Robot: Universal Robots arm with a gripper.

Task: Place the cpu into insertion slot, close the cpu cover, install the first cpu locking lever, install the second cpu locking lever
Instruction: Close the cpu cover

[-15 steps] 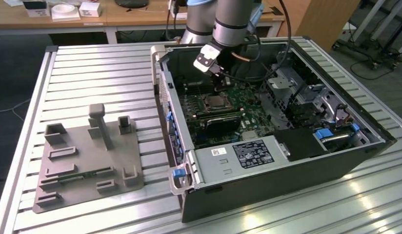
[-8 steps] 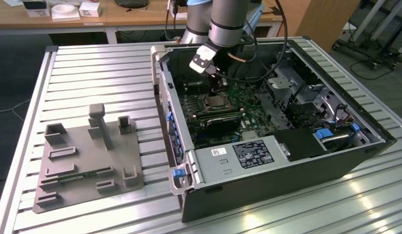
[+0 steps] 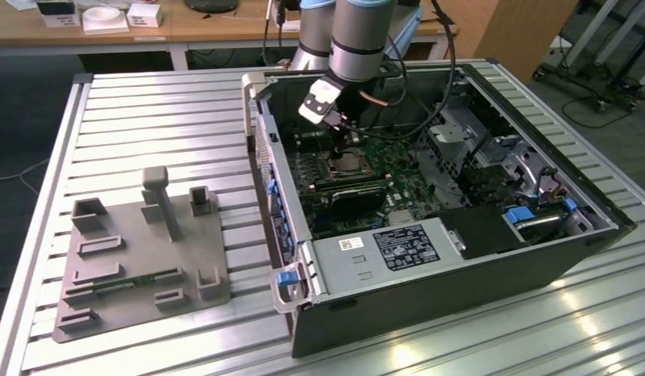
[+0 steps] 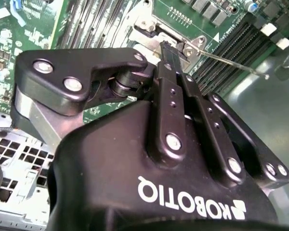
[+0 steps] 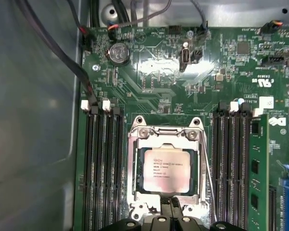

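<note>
Resting in the insertion slot (image 5: 135, 208), the cpu (image 5: 166, 163) is framed by the lowered cpu cover (image 5: 133, 166). The pincer (image 5: 171, 202) is seen closed at the cover's edge.

A ribbed aluminium table (image 3: 145, 110) spans the exterior view, with patches of bright glare (image 3: 427, 352) on its slats along the near edge. Beyond the far edge stands a wooden desk (image 3: 197, 27) carrying small white boxes (image 3: 103, 17). Past the far corner on the exterior view's right, a wooden panel (image 3: 510, 31) and wheeled stand legs (image 3: 594, 74) stand on dark floor (image 3: 19, 117).
</note>
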